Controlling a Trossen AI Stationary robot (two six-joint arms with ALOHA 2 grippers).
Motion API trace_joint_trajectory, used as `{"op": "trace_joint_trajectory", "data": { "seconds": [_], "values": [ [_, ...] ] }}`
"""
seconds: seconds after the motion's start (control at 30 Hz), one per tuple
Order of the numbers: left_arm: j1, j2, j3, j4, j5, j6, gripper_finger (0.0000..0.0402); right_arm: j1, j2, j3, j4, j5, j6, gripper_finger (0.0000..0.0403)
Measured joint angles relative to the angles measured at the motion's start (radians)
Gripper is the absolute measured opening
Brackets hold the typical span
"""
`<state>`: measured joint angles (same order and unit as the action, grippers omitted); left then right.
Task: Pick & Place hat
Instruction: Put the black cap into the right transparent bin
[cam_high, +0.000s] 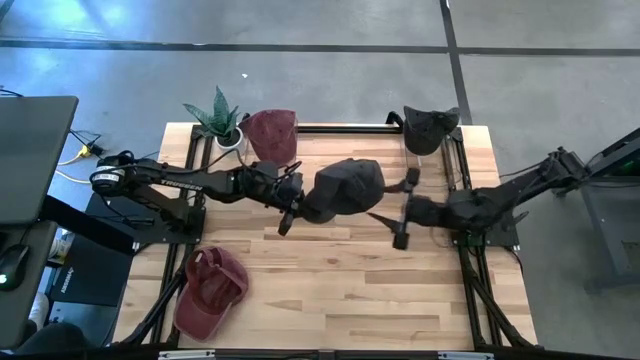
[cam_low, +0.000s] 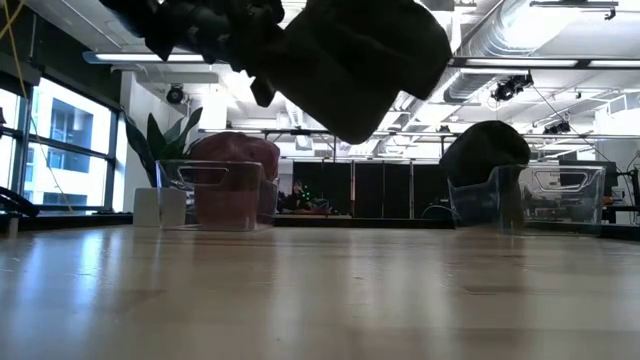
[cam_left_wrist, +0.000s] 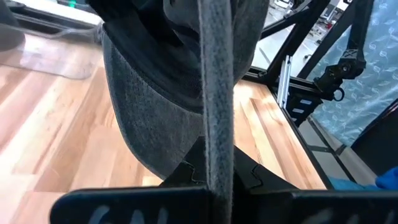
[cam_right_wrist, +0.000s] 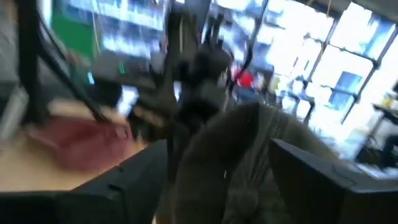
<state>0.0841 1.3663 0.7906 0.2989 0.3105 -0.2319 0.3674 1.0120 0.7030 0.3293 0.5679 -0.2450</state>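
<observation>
**Dark hat held aloft over the middle of the table**

Pale wooden planks make up the table (cam_high: 330, 290) we are looking down on, with a grey floor around it and a wide hall with bright windows behind it in the low view.

We see the left gripper (cam_high: 290, 205) reaching in from the left side, clamped on the edge of a dark grey hat (cam_high: 345, 187). The hat hangs in the air above the table's centre; in the low view it (cam_low: 350, 60) floats well clear of the wood. From the left wrist camera we see the hat's band pinched between the fingers, with the crown (cam_left_wrist: 155, 106) hanging beyond them.

The right gripper (cam_high: 403, 210) sits just to the right of the hat, its fingers spread wide apart and holding nothing. We cannot tell whether either finger touches the cloth.

Around the table we count other hats. A maroon hat (cam_high: 212, 290) lies near the front left corner. Another maroon hat (cam_high: 272, 133) rests in a clear bin at the back left, beside a potted plant (cam_high: 220, 118). A second dark hat (cam_high: 428, 128) sits in a clear bin (cam_low: 560, 195) at the back right.
</observation>
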Motion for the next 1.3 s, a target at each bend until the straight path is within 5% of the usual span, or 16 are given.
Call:
{"op": "trace_joint_trajectory", "data": {
  "seconds": [0.1,0.27,0.33,0.47,0.6,0.9,1.03,1.13,1.23,1.3],
  "values": [
    [0.001,0.000,0.000,0.000,-0.014,0.000,0.0002,-0.041,0.107,0.053,-0.083,0.035,-0.028,0.0293],
    [0.001,0.000,0.000,-0.003,-0.015,0.001,0.0002,-0.079,0.227,0.214,-0.214,0.357,-0.121,0.0285],
    [0.001,0.000,0.000,-0.003,-0.017,0.002,0.0001,-0.093,0.252,0.288,-0.362,0.370,-0.063,0.0273],
    [0.001,0.000,0.000,-0.003,-0.017,0.025,0.0001,-0.145,0.270,0.438,-0.716,0.150,0.250,0.0242],
    [0.001,0.000,0.000,0.000,-0.016,0.030,0.0001,-0.200,0.283,0.484,-0.872,-0.004,0.432,0.0208],
    [0.001,0.000,-0.001,0.001,0.022,0.079,0.0001,-0.233,0.283,0.484,-0.894,-0.294,0.397,0.0088],
    [-0.001,0.000,-0.001,0.005,0.118,0.176,0.0001,-0.221,0.279,0.487,-0.893,-0.599,0.336,0.0013],
    [-0.023,0.000,-0.001,0.004,0.167,0.292,0.0001,-0.177,0.272,0.511,-0.865,-0.795,0.273,0.0019],
    [-0.064,0.000,-0.001,-0.004,0.158,0.453,0.0001,-0.121,0.265,0.562,-0.822,-0.792,0.282,0.0040],
    [-0.094,0.000,-0.001,-0.018,0.121,0.569,0.0001,-0.084,0.263,0.609,-0.820,-0.682,0.311,0.0046]
  ]
}}
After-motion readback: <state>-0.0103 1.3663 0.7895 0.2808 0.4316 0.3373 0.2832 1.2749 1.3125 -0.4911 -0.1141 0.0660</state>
